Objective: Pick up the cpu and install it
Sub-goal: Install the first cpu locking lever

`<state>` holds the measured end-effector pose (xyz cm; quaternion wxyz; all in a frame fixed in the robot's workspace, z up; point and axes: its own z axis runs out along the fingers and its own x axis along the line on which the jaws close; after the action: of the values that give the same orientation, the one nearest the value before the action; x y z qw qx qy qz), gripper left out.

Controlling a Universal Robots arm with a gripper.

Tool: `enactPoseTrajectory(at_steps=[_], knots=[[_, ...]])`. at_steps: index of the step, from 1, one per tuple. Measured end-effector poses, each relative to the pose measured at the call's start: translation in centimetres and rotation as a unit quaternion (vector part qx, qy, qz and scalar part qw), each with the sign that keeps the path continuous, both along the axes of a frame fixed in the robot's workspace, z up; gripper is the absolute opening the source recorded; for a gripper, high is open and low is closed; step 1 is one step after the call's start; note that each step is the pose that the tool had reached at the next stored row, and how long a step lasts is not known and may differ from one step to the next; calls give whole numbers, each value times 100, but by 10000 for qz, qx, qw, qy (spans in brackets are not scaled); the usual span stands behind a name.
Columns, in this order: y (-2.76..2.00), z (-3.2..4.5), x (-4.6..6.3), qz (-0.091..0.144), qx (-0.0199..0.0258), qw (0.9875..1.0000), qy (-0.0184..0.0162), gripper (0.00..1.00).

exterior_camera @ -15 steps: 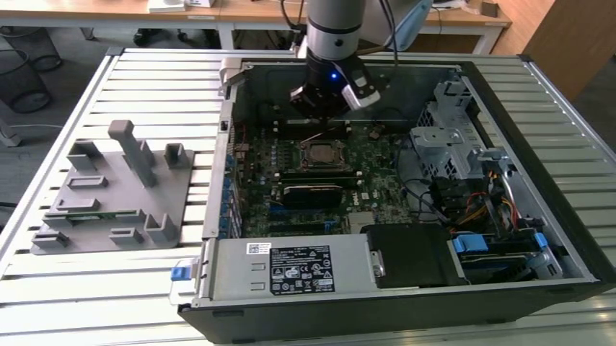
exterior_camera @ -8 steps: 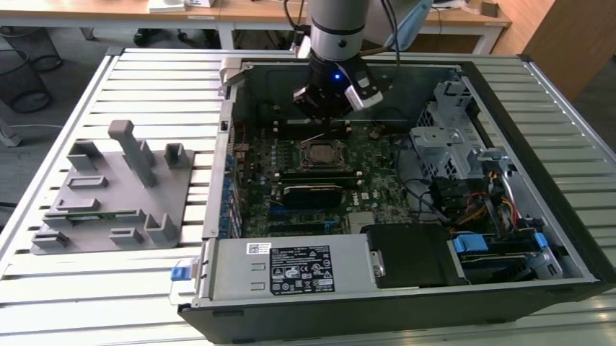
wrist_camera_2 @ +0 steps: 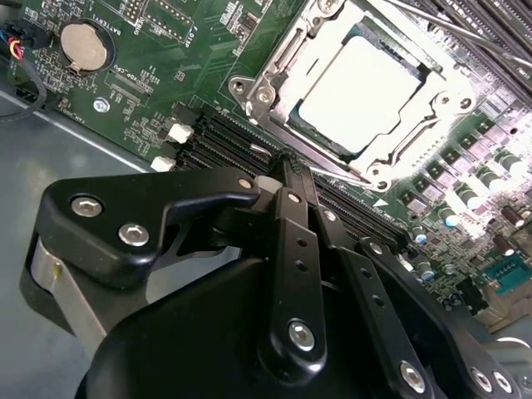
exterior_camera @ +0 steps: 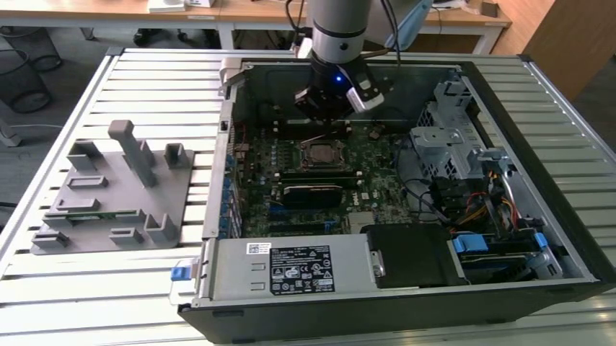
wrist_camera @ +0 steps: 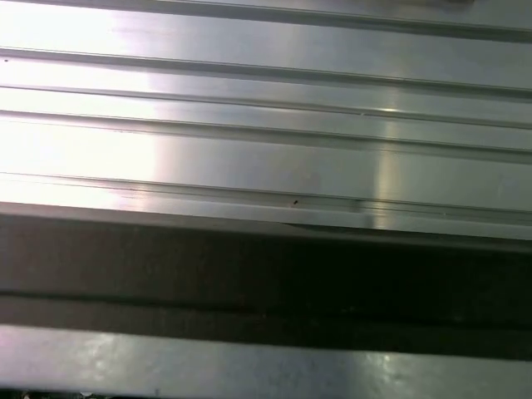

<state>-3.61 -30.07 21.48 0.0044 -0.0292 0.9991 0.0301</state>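
In the exterior view the gripper (exterior_camera: pixel 324 115) hangs from the arm in the upper middle of the frame, inside the open computer case (exterior_camera: pixel 539 209), just above the far edge of the motherboard (exterior_camera: pixel 371 180). The cpu (exterior_camera: pixel 317 153) lies below it, near the frame's centre, seated in the socket frame (exterior_camera: pixel 299 145).

The second wrist view looks down past the gripper (wrist_camera_2: pixel 287 166) onto the board. Its 2 black fingers (wrist_camera_2: pixel 291 187) lie pressed together into 1 narrow tip with nothing between them, so the jaws are closed and empty. The cpu (wrist_camera_2: pixel 366 91) sits in the upper right of that frame, a bright pale square inside the metal socket frame (wrist_camera_2: pixel 266 79), flat and square to its edges. The fingertip is apart from it, over the dark memory slots (wrist_camera_2: pixel 224 141) beside the socket. To my judgement the chip has been placed already and the arm hangs clear so that nothing bears on it. A coin battery (wrist_camera_2: pixel 83 46) shows in the upper left.

On the exterior view's left, a grey parts fixture (exterior_camera: pixel 111 194) rests on the slatted table (exterior_camera: pixel 115 288), with a green memory stick (exterior_camera: pixel 91 215) lying in 1 of its slots, kept out of the way.
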Motion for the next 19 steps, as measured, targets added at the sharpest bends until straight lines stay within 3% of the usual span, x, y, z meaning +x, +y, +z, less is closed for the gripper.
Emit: enactPoseTrajectory(at_steps=[19], knots=[[0,-84,28,-53,0,10000,5,11]])
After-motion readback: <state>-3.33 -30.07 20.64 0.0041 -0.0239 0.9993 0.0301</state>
